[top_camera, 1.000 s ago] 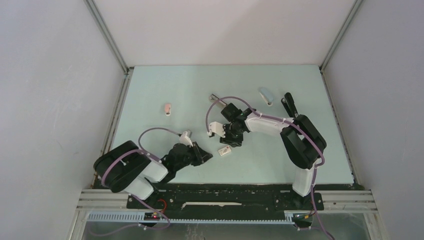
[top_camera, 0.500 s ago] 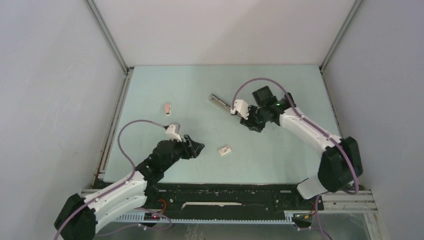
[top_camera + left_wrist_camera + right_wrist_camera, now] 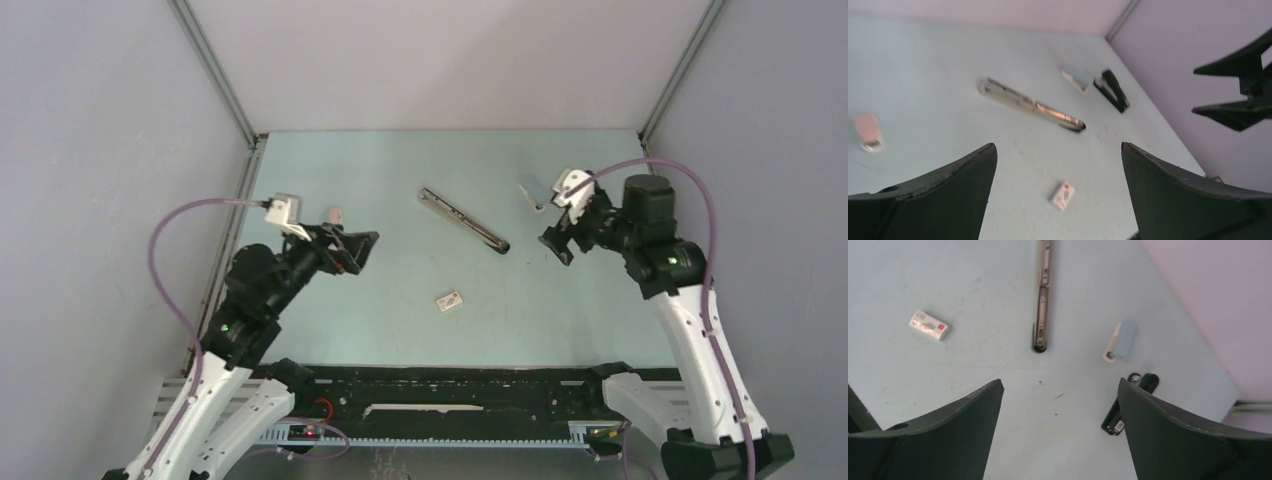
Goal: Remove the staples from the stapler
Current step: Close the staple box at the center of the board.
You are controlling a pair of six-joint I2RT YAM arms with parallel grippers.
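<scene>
A long silvery stapler (image 3: 463,221) (image 3: 1030,105) (image 3: 1043,295), opened out flat, lies slantwise in the middle of the pale green table (image 3: 400,330). No staples show on it or around it. My left gripper (image 3: 362,252) (image 3: 1058,147) hangs open above the table's left part, well apart from the stapler, with nothing between its fingers. My right gripper (image 3: 553,240) (image 3: 1060,381) is also open and empty, raised to the right of the stapler's near end.
A small white box (image 3: 450,299) (image 3: 1062,195) (image 3: 928,325) lies near the table's middle front. A small pink stapler (image 3: 335,215) (image 3: 868,131) sits at the left. A light blue stapler (image 3: 533,190) (image 3: 1122,341) and a black stapler (image 3: 1113,90) (image 3: 1113,420) lie at the back right.
Both grippers have opened. The right arm has drawn back from the centre to the right and the left arm has swung up and to the left, leaving the silvery stapler uncovered.
</scene>
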